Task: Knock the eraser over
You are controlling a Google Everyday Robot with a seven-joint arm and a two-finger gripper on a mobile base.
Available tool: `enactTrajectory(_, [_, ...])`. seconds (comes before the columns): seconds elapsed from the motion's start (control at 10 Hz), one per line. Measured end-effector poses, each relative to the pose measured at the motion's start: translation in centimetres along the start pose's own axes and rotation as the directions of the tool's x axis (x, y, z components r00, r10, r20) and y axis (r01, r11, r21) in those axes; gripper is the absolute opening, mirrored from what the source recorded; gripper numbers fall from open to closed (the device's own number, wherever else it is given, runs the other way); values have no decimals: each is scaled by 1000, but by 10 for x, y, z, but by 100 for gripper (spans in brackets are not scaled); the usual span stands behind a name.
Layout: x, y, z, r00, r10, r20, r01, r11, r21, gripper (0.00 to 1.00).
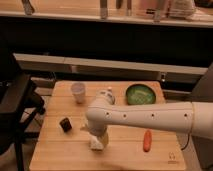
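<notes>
Camera view shows the gripper (97, 142) low over the wooden table (55, 150), fingers spread wide. Dark eraser (65, 124) stands nearby, apart

One wooden tabletop (55, 150) carries the lot. On it, counted by kind:

- one eraser (65, 124), small and dark
- one white cup (78, 92)
- one white block, under the gripper
- one green bowl (140, 93)
- one slim orange-red piece (147, 140), possibly a carrot
- one pale rounded container (106, 94), half hidden behind the arm

One white robot arm (150, 117) reaches in from the right. It ends in one tool (97, 145), which hangs low over the front middle of the tabletop, just beside the eraser. One black chair (20, 105) stands at the left edge. That makes six loose items on one surface.
</notes>
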Motion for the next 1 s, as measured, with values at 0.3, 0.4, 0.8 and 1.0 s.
enactTrajectory(0.3, [-3, -12, 3, 1000, -21, 9, 21, 1000, 3, 80])
enactTrajectory(0.4, [-4, -15, 4, 1000, -26, 11, 26, 1000, 4, 80])
enactTrajectory(0.8, [-7, -34, 7, 998, -54, 16, 54, 999, 2, 80])
enactTrajectory(1.0, [-7, -38, 8, 998, -63, 14, 63, 998, -4, 80])
